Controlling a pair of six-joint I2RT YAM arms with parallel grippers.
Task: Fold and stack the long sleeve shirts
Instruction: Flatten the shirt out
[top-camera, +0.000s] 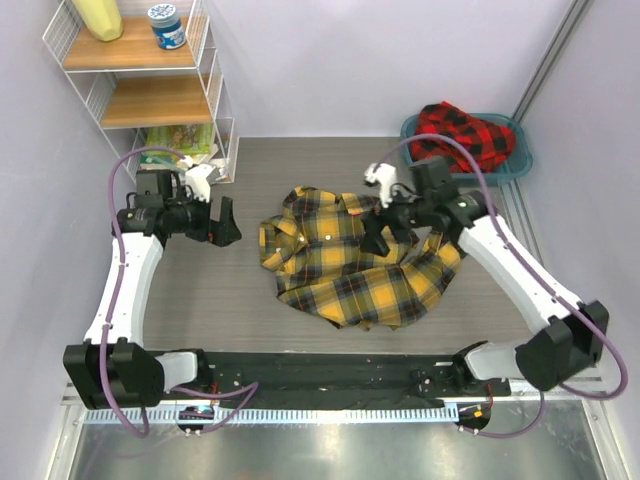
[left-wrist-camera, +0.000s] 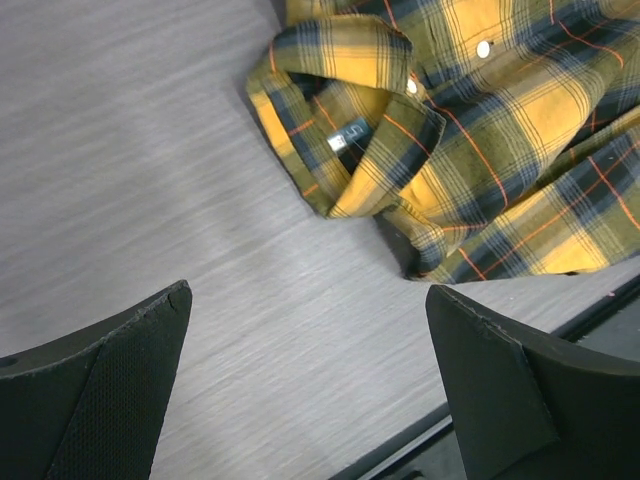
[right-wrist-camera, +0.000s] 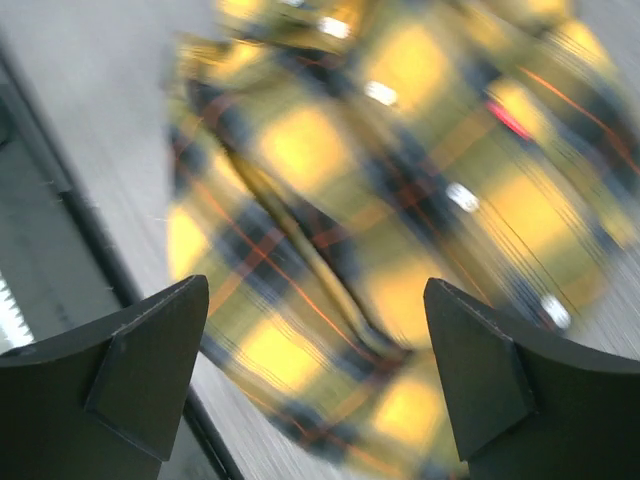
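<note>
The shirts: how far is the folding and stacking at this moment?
Done: nothing yet. The yellow shirt lies crumpled on the table, unfolded. In hand: nothing; the right gripper hangs open over it, the left gripper is open, away from it. To do: fold the yellow shirt, take the red shirt from the basin, fold it, stack both.

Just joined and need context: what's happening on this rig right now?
Two arms are working on plaid shirts. The yellow-and-black shirt lies crumpled in the middle of the table, unfolded. The right gripper hangs open over its right side, holding nothing; its wrist view is blurred. The left gripper is open too, over bare wood near the collar. The red-and-black shirt sits bunched in the teal basin at the far right corner. Nothing is folded or stacked yet.
</note>
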